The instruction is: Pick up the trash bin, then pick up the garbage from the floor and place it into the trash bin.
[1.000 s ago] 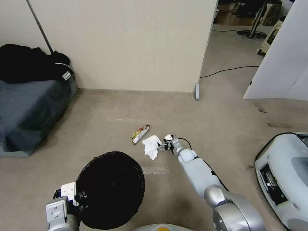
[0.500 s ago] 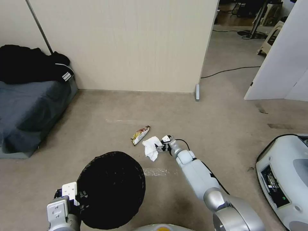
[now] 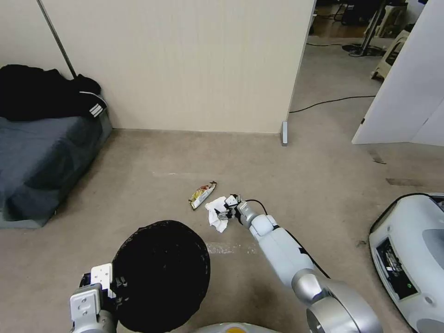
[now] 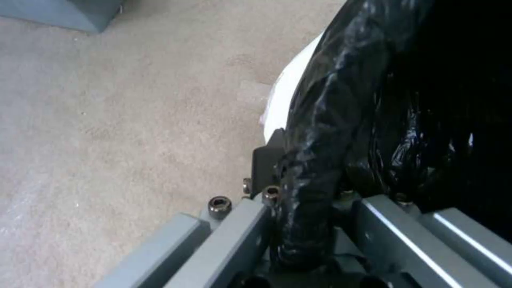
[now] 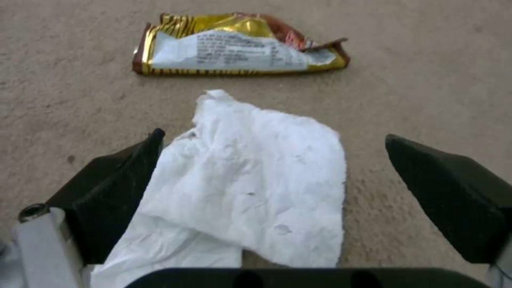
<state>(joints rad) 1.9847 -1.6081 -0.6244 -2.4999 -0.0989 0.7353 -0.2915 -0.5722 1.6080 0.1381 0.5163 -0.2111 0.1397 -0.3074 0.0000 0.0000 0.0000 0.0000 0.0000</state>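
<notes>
The trash bin (image 3: pixel 162 273), a round white bucket lined with a black plastic bag, is held off the carpeted floor (image 3: pixel 138 194) at the lower left of the head view by the left gripper (image 3: pixel 113 289). In the left wrist view that gripper (image 4: pixel 307 224) is seen clamped on the bag-wrapped rim of the bin (image 4: pixel 331 120), with a strip of the white bucket visible beside the black liner. The right arm is stretched forward and down to the floor, and the right gripper (image 3: pixel 224 212) is set at a crumpled white tissue (image 3: pixel 215 213). In the right wrist view the jaws of the right gripper (image 5: pixel 272 160) are spread wide, one black fingertip (image 5: pixel 123 172) touching or just beside one edge of the tissue (image 5: pixel 256 192) and the other fingertip standing apart from the opposite edge; the tissue lies flat on the carpet between them and is not gripped. Just beyond the tissue, near it but not touching, a shiny gold and brown snack wrapper (image 5: pixel 240 46) lies crumpled on the floor; in the head view it (image 3: pixel 202 194) is seen slightly to the left of the tissue. A low bed (image 3: pixel 41 162) with black clothing (image 3: pixel 46 97) on it stands against the wall at the far left.
</notes>
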